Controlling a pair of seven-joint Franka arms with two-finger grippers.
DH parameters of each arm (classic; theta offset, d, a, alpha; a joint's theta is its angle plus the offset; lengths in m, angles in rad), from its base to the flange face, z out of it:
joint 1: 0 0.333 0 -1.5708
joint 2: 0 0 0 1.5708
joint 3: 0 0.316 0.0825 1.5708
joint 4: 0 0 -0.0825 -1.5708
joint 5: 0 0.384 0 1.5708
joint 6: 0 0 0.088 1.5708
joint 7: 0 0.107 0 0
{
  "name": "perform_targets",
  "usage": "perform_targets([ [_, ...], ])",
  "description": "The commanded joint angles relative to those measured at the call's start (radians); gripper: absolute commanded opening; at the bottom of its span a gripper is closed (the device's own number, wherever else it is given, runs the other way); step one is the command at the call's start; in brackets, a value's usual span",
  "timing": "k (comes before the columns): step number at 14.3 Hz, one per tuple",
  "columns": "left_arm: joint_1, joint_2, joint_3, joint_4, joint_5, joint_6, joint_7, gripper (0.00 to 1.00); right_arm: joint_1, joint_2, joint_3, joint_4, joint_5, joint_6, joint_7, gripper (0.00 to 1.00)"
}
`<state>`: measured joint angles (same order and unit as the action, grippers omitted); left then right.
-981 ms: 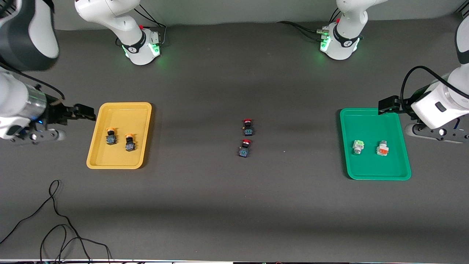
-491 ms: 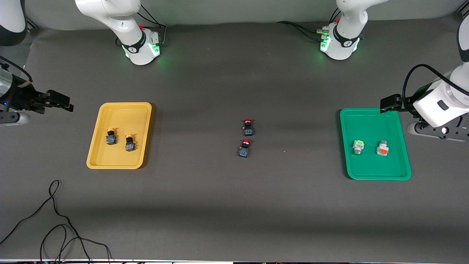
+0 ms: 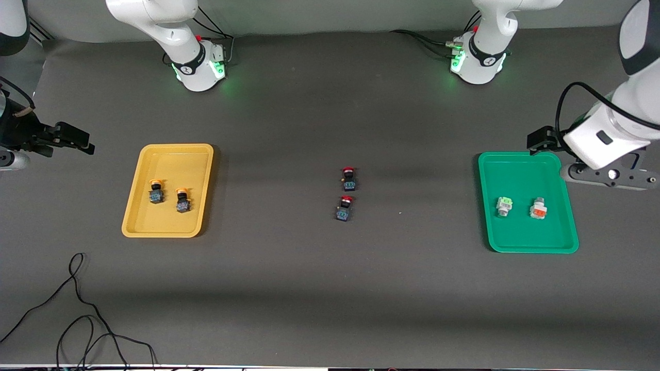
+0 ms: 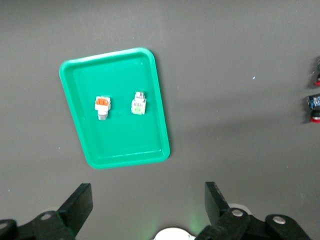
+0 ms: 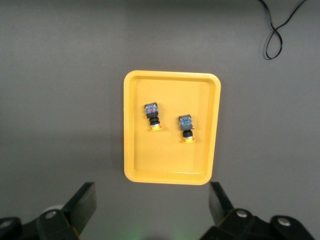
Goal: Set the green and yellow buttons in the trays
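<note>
Two yellow-capped buttons (image 3: 156,191) (image 3: 182,200) lie in the yellow tray (image 3: 175,165). They also show in the right wrist view (image 5: 152,116) (image 5: 186,127), on that tray (image 5: 170,160). A white button with a green block (image 3: 504,206) and one with an orange block (image 3: 538,209) lie in the green tray (image 3: 515,170). The left wrist view shows the tray (image 4: 125,135) with the green (image 4: 139,103) and orange (image 4: 102,106) buttons. My left gripper (image 4: 146,205) is open and empty, raised beside the green tray. My right gripper (image 5: 151,202) is open and empty, raised beside the yellow tray.
Two red-capped black-blue switches (image 3: 349,179) (image 3: 345,208) lie mid-table between the trays. A black cable (image 3: 77,309) loops on the table nearer the front camera than the yellow tray. Both arm bases (image 3: 198,64) (image 3: 477,62) stand along the back edge.
My right gripper has drawn back from the yellow tray toward the table's end. My left gripper has shifted a little along the green tray's edge. The buttons have not moved.
</note>
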<state>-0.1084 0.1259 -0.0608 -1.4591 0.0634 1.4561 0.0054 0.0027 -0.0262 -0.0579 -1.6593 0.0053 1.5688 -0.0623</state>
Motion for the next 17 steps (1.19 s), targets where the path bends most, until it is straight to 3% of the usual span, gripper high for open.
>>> perform_targets([
  [1,-0.05,-0.165,0.053,-0.246,-0.002,0.156,0.011,1.0,-0.006,-0.005,0.006,0.007,-0.021,0.005,0.019,1.0],
  [17,-0.04,-0.109,0.044,-0.198,0.007,0.124,0.01,1.0,-0.007,0.006,0.007,0.026,-0.021,-0.004,0.03,1.0],
])
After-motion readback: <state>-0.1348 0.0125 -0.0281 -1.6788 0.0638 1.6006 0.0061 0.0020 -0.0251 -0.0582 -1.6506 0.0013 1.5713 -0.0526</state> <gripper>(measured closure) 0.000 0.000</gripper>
